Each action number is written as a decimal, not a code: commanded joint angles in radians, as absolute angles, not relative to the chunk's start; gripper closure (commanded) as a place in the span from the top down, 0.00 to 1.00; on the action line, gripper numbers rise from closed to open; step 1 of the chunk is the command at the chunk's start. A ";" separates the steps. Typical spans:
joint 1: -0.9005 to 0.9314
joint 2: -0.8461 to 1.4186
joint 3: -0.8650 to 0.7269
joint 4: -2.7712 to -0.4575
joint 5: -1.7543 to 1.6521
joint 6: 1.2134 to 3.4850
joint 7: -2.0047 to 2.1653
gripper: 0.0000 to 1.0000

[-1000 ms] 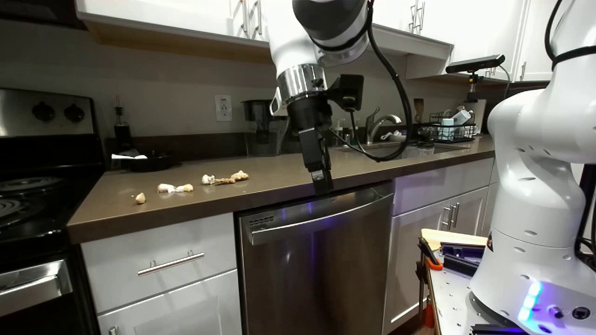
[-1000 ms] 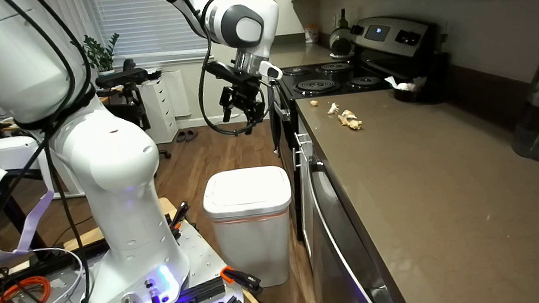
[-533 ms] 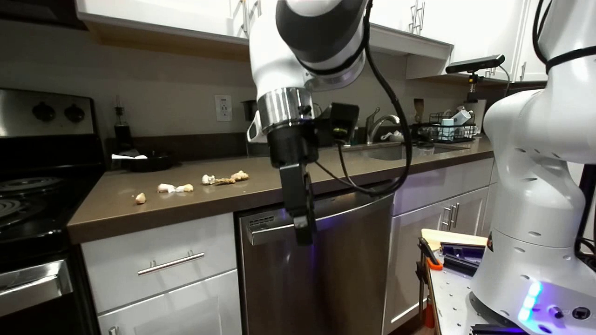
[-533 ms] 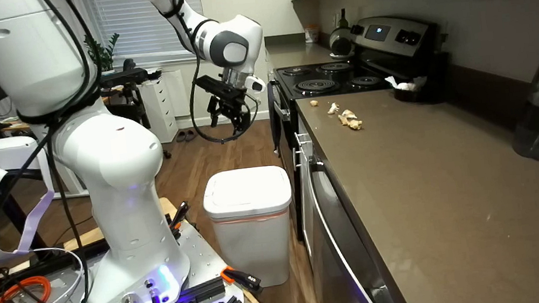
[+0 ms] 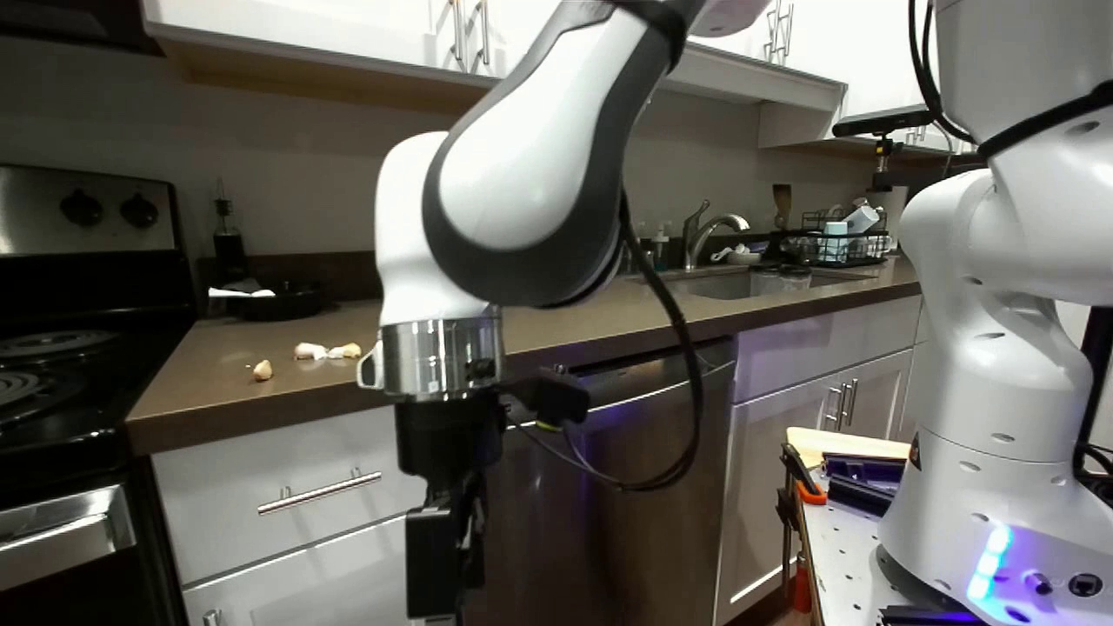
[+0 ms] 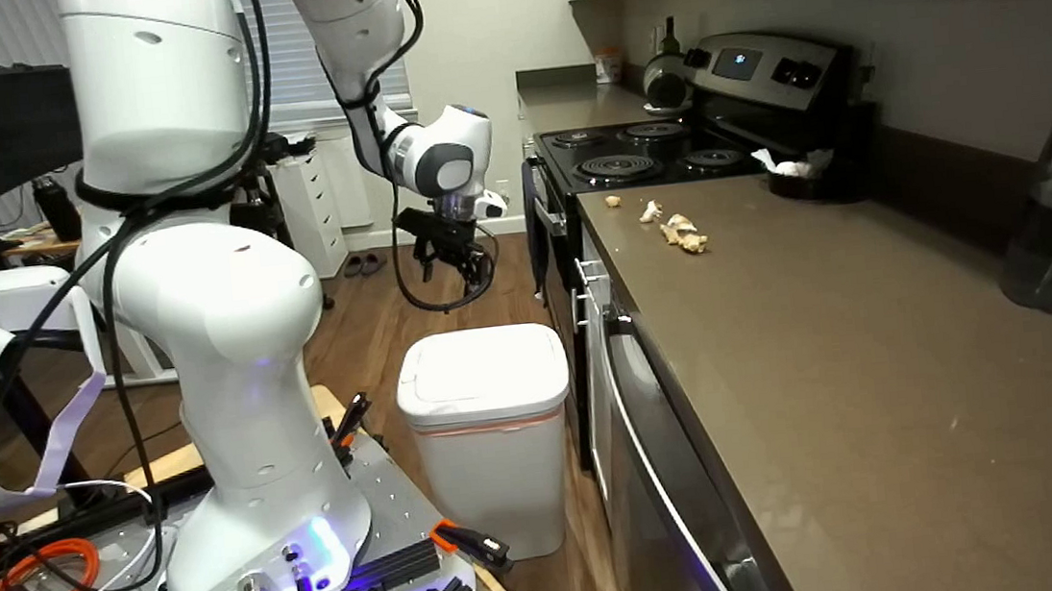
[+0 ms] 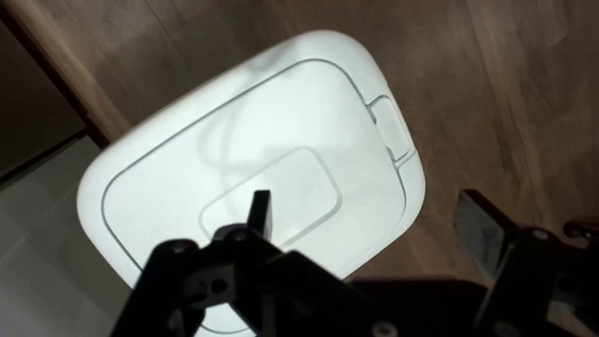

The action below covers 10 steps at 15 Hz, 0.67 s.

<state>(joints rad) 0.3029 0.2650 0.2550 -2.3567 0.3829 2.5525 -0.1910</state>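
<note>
While the bin (image 6: 497,491) is left standing on the wooden floor (image 6: 366,335) near the front edge of the counter (image 6: 843,381), its lid (image 7: 281,117) closed, the gripper (image 7: 369,222) is held above it with jaws spread wide; from the wrist, one finger is seen over the lid, the other past its rim against the floor. Around the bin, the way is hemmed by the drawers (image 5: 261,461) and the dishwasher (image 5: 609,539) under the counter and by the robot's table (image 6: 385,488), at whose edge a clamp (image 6: 480,544) with an orange end is seen. Along the counter's front edge, near the corner by the stove (image 6: 657,152), small pale lumps (image 6: 683,234) are scattered; at the back edge by that same end a black pan (image 5: 283,306) is placed. In an exterior view the arm (image 5: 530,174) and a loop of cable (image 5: 698,391) are interposed before the counter, so that part of its front edge is covered. Compared with a second earlier, the gripper has been lowered in both exterior views: the fingers, then seen against the counter's front edge, are now seen well beneath it. The group of lumps farthest from the stove, visible then, has been hidden behind the arm, while the bin has been left unmoved.
</note>
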 commanded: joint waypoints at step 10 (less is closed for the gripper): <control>0.124 0.667 0.471 -2.001 0.379 2.383 -0.504 1.00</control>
